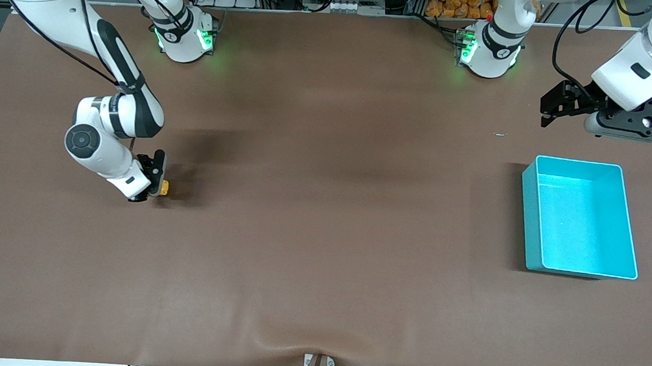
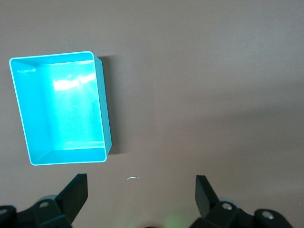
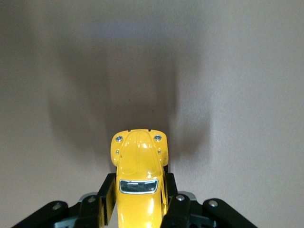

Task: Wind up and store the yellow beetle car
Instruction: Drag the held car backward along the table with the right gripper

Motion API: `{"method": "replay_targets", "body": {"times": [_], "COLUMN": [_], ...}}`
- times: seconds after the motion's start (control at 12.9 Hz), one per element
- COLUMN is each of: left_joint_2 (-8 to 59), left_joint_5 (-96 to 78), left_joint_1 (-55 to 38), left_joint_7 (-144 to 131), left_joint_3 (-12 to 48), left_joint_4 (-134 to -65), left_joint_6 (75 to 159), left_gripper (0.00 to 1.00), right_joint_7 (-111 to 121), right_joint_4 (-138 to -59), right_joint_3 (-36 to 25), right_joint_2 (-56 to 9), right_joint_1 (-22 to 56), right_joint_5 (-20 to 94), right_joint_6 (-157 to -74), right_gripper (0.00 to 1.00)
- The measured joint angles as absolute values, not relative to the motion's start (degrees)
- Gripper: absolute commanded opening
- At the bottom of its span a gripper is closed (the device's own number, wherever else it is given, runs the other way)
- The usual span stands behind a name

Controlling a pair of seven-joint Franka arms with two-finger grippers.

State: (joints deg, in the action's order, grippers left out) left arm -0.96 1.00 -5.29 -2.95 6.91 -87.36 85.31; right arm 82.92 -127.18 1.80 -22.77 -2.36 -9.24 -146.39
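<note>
Toward the right arm's end of the table (image 1: 321,262): right gripper (image 1: 157,179) low at the brown cloth, fingers (image 3: 176,209) clamped on the sides of the yellow beetle car (image 1: 164,186). Small and orange-yellow in the front view, just a sliver poking out past the black fingers, at or just above the tabletop; contact with the cloth impossible to tell. From the right wrist view, rounded hood and dark window of the same car (image 3: 137,175) sticking out between the two fingers, nose pointing away from the wrist, dark shadow spread on the cloth ahead of it.

Across the middle: bare brown cloth, a few soft creases.

Toward the left arm's end: a tiny pale speck (image 1: 500,134) on the cloth, too small to identify. Nearer the front camera than that, a turquoise bin (image 1: 530,218), rectangular, open top, nothing inside. Well apart from the car.

Over the table edge above the bin: left gripper (image 1: 551,109) waiting up in the air, fingers (image 2: 76,192) spread wide apart, holding nothing. In the left wrist view, the same bin (image 2: 102,102) and the speck (image 2: 132,178) below those fingers.
</note>
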Motion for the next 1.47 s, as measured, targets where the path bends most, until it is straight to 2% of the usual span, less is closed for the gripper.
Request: {"method": "replay_targets", "body": {"times": [0.85,1.47], "left_joint_2": [-0.96,-0.96], "left_joint_5": [1.0,1.0], "left_joint_1": [-5.29,-5.29], "left_joint_7": [-2.95,-2.95], "left_joint_3": [6.92,6.92], "left_joint_4": [-87.36,-87.36], "left_joint_6": [85.31,85.31], "left_gripper": [1.0,1.0], "right_joint_7": [87.46,88.48], "right_joint_4": [-125.56,-124.98], "right_joint_3": [1.73,1.73], "right_joint_2": [-23.5,-23.81], "right_joint_1": [-8.07,-9.13], "right_joint_5": [-9.24,-9.24], "right_joint_6": [-144.27,-143.65], "right_gripper": [0.45,0.45]}}
